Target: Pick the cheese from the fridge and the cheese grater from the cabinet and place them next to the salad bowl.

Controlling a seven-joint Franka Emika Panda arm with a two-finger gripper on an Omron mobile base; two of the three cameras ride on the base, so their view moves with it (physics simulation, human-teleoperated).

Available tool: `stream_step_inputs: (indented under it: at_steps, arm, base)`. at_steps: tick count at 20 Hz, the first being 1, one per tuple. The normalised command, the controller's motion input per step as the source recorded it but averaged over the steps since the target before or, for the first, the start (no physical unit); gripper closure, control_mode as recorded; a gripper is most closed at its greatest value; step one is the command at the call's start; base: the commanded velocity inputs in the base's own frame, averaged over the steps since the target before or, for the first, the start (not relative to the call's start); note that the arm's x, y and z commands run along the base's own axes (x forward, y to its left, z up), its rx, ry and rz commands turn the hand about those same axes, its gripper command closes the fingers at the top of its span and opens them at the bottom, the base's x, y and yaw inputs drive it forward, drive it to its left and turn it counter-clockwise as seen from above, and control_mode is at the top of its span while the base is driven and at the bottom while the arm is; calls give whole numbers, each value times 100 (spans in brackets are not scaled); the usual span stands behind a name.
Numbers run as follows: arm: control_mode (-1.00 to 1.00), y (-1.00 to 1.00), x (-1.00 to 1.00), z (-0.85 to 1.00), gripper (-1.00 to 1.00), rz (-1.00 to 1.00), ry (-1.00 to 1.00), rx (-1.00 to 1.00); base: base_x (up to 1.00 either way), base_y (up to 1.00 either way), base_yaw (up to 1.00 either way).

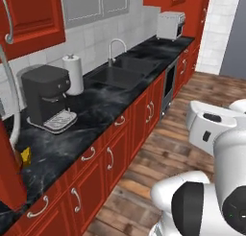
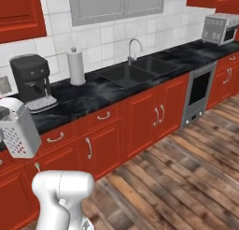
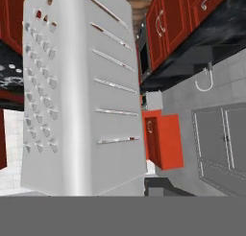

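Fingers: clenched on the cheese grater | grater: held aloft off the black counter, left of the coffee machine | cheese: laid on that counter, left of the machine

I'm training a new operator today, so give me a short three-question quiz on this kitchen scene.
1. True or false: the hand grips the cheese grater.
2. What stands between the coffee machine and the sink? A) toaster B) paper towel roll C) kettle
3. Fill in: the yellow cheese lies on the black ____.

Key: 1 true; 2 B; 3 counter.
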Motion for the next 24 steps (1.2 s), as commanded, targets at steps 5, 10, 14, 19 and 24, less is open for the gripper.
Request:
stream_step_inputs:
  at_steps: [5, 10, 14, 19, 24]
  arm:
    - [100, 0, 0, 0, 100, 0, 0, 0]
    - [100, 0, 0, 0, 100, 0, 0, 0]
    - [100, 0, 0, 0, 100, 0, 0, 0]
    - [100, 0, 0, 0, 100, 0, 0, 0]
    - [100, 0, 0, 0, 100, 0, 0, 0]
  base:
    - [46, -12, 12]
    - [69, -12, 31]
    - [65, -6, 34]
    - [35, 0, 38]
    - [66, 0, 44]
